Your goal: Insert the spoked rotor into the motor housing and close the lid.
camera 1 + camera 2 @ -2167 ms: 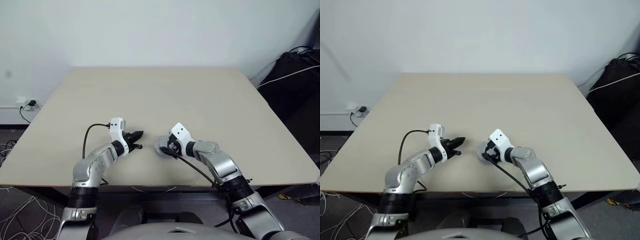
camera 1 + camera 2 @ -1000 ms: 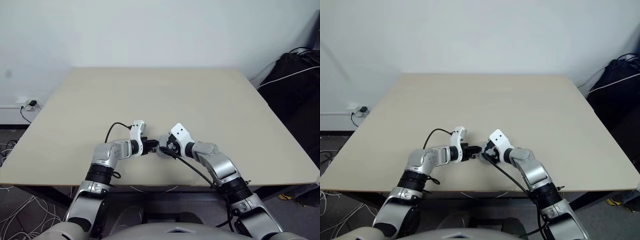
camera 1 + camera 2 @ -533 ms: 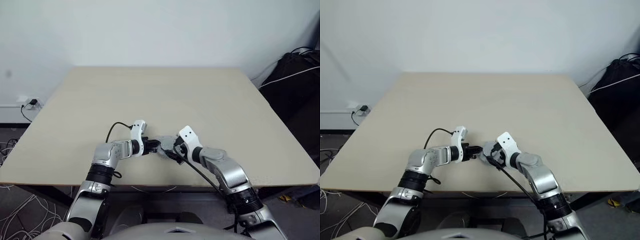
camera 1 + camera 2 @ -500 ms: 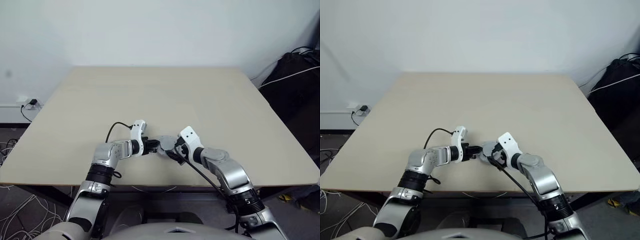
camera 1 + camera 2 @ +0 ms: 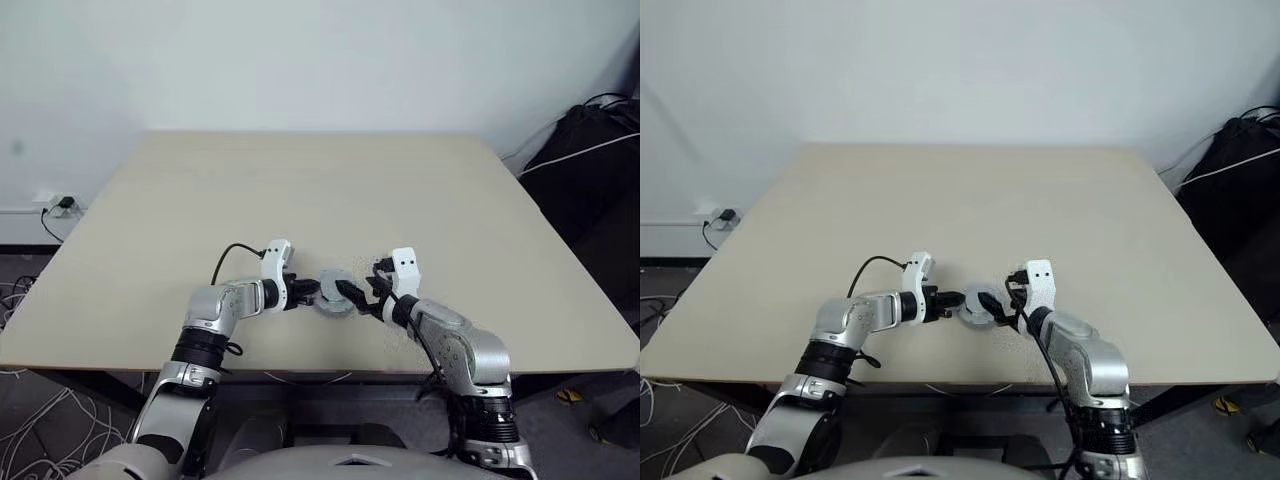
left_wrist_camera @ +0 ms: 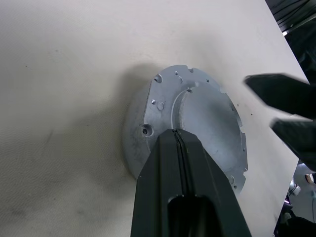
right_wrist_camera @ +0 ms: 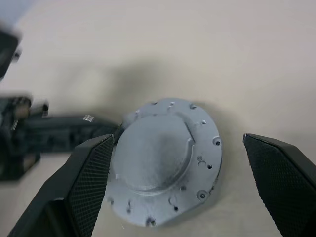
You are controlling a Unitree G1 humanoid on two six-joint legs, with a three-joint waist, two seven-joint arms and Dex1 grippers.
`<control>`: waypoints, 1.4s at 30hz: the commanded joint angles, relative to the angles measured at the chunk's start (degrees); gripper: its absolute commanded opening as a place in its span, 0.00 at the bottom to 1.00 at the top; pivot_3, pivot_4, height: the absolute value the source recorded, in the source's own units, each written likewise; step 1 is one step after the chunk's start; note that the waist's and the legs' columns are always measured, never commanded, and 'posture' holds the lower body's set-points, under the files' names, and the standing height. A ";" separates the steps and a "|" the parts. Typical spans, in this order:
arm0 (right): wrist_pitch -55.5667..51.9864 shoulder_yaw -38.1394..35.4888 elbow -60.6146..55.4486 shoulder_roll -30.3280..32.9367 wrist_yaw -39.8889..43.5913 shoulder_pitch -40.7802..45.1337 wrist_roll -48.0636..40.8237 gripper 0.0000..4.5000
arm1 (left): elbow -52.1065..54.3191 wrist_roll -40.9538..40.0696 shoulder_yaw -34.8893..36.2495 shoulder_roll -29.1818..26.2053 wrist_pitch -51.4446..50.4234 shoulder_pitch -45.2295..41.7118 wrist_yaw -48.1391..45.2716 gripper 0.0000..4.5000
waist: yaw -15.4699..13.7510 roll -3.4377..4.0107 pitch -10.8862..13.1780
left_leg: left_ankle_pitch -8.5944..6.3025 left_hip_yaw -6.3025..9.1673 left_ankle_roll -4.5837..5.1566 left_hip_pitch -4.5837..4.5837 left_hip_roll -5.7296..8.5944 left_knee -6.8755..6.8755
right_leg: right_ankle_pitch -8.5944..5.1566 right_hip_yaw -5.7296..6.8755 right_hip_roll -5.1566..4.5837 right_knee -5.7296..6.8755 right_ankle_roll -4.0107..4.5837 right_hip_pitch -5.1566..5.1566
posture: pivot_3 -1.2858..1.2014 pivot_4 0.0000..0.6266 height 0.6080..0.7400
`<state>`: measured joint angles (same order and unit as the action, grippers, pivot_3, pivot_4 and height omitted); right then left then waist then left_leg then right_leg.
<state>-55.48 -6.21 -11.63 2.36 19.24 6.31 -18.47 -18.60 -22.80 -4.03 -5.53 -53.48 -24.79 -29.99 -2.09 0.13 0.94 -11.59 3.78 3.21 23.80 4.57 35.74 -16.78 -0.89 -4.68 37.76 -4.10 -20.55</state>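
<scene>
The lid (image 5: 333, 301), a flat round grey metal disc with a raised centre, lies on the motor housing near the table's front edge, between my two grippers. My left gripper (image 5: 308, 293) is shut, and its joined tips (image 6: 175, 134) rest against the lid's (image 6: 202, 123) left rim. My right gripper (image 5: 358, 291) stands open just right of the lid, without touching it. In the right wrist view its wide-spread fingers (image 7: 91, 180) flank the lid (image 7: 163, 158) from above. The spoked rotor is hidden, but the motor housing's side shows under the lid.
The beige table stretches far back and to both sides. Its front edge (image 5: 320, 372) runs close behind the grippers. A black bag with cables (image 5: 590, 150) sits off the table's right side, and a wall socket (image 5: 55, 208) is at the left.
My right gripper has let go of the lid, opened wide, rolled and drawn back to the right. The lid now lies uncovered. My left gripper stays shut at the lid's rim.
</scene>
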 commanded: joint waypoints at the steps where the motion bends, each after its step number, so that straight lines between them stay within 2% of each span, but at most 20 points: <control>1: -2.07 -4.30 2.03 -2.59 -3.07 2.70 -3.56 1.00 | 0.18 0.79 -1.72 0.39 -1.02 0.27 -0.04 0.00 | 0.01 0.02 0.01 | 0.00 0.00 0.00 0.00 0.02 -0.03 | 0.00 0.00 -0.01 0.00 0.00 -0.02 | 0.52 0.00 1.00; 14: -7.05 -6.00 7.00 -4.34 -4.43 4.73 -9.28 1.00 | 1.23 1.03 -1.69 0.22 -1.03 1.05 -0.06 0.00 | 0.18 0.10 0.00 | 0.01 0.00 -0.01 0.00 0.02 -0.18 | -0.02 -0.02 -0.01 0.00 0.05 -0.11 | 0.52 0.00 1.00; 20: -13.95 -10.98 8.76 -6.43 -3.92 5.30 -15.64 1.00 | 1.25 1.15 -1.72 0.08 -0.93 1.26 -0.04 0.00 | 0.55 0.11 -0.01 | 0.01 0.00 -0.01 -0.01 0.02 -0.23 | -0.03 -0.02 -0.01 0.01 0.06 -0.13 | 0.52 0.00 1.00; 31: -15.71 -18.95 14.79 -8.92 -4.47 6.98 -22.32 1.00 | 1.69 1.28 -1.97 -0.11 -0.78 1.57 -0.24 0.00 | 1.14 0.19 -0.04 | 0.01 0.00 -0.01 -0.02 0.02 -0.26 | -0.03 -0.04 0.00 0.03 0.05 -0.14 | 0.52 0.00 1.00; 36: -17.16 -18.69 15.55 -9.11 -1.11 6.68 -26.40 1.00 | 1.99 1.58 -2.08 0.00 -0.78 1.98 -0.33 0.00 | 1.41 0.22 -0.02 | 0.01 0.00 -0.01 -0.01 0.02 -0.28 | -0.03 -0.06 0.00 0.02 0.06 -0.18 | 0.52 0.00 1.00; 42: -16.93 -16.86 16.03 -9.25 0.51 5.77 -26.42 1.00 | 2.13 1.96 -2.01 0.14 -0.76 2.27 -0.44 0.00 | 1.52 0.23 -0.01 | 0.01 0.00 -0.02 0.01 0.02 -0.39 | -0.04 -0.11 0.01 0.01 0.08 -0.27 | 0.52 0.00 1.00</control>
<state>-72.60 -25.92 4.77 -5.09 17.26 10.72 -41.62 -15.69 -21.03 -3.55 -6.62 -53.07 -23.45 -30.05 -0.57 0.36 0.94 -11.59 3.77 3.19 23.81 4.60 35.32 -16.82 -1.03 -4.67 37.77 -4.03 -20.83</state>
